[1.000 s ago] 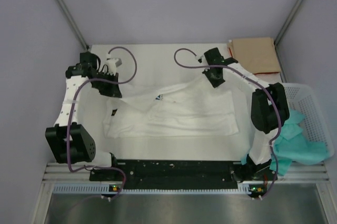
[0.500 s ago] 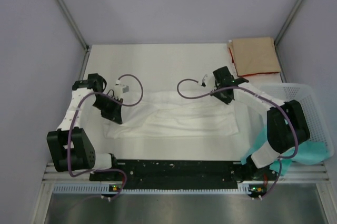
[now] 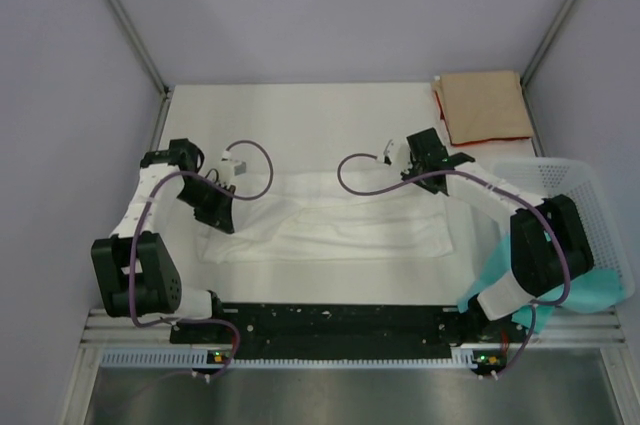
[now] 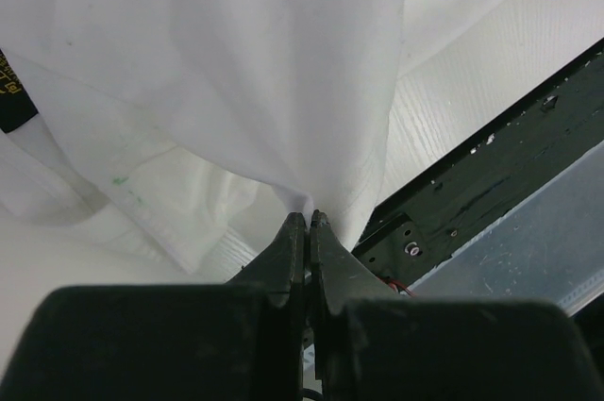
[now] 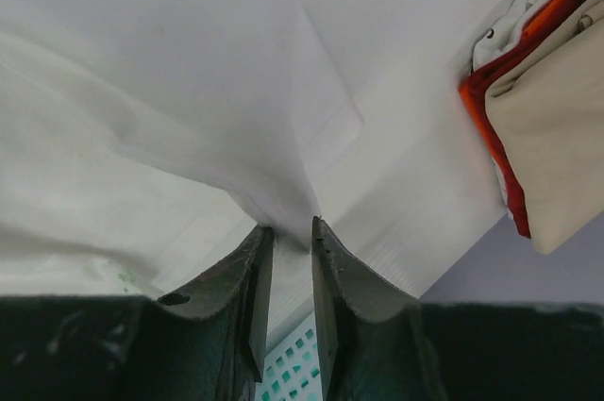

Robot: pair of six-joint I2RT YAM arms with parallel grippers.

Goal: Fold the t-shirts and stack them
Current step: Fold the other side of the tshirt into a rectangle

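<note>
Left gripper (image 4: pixel 309 219) clamps white t-shirt (image 4: pixel 236 61) edge; right gripper (image 5: pixel 291 225) slightly parted around fold.

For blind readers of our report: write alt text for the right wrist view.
The dark right claw, slightly open, sits at a gathered peak of the white t-shirt, which fills most of the view. A folded tan t-shirt with a red edge lies at the right edge.
</note>
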